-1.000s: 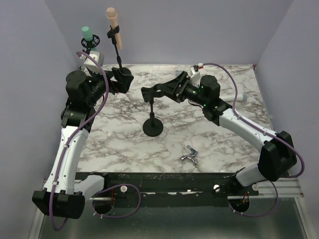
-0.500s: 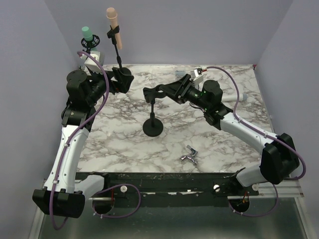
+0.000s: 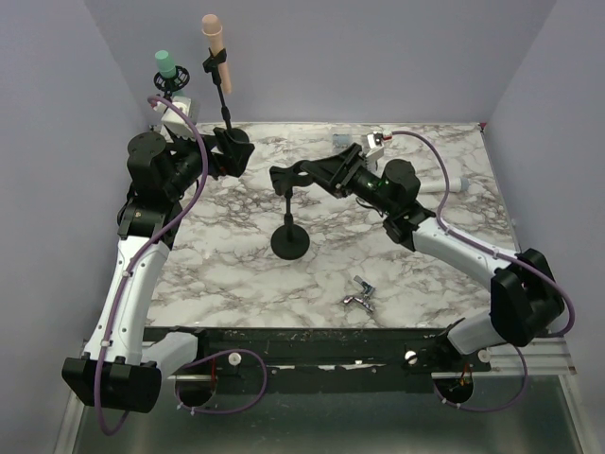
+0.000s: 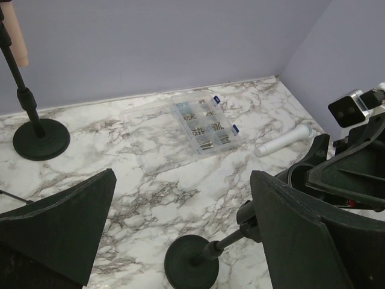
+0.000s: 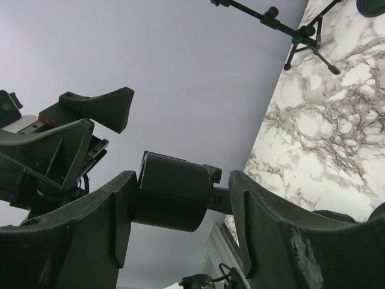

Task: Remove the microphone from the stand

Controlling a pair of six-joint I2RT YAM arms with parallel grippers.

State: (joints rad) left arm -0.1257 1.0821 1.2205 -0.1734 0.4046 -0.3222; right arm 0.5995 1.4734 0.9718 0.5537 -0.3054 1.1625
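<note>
As our right pincer (image 5: pixel 180 203) clamps the black cylindrical microphone (image 5: pixel 171 191), we should pull it off its black stand (image 3: pixel 290 241).

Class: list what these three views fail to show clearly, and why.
- Top external: head of the centre stand hidden by right gripper.
- Left wrist: pink microphone cut off by top edge; parts box contents too small.
- Right wrist: black cylinder, microphone or clip unclear.

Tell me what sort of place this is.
Probably a robot test cell in a lab: a marble-pattern table boxed in by plain lavender walls, with microphone stands and a parts organiser laid out as props.
</note>
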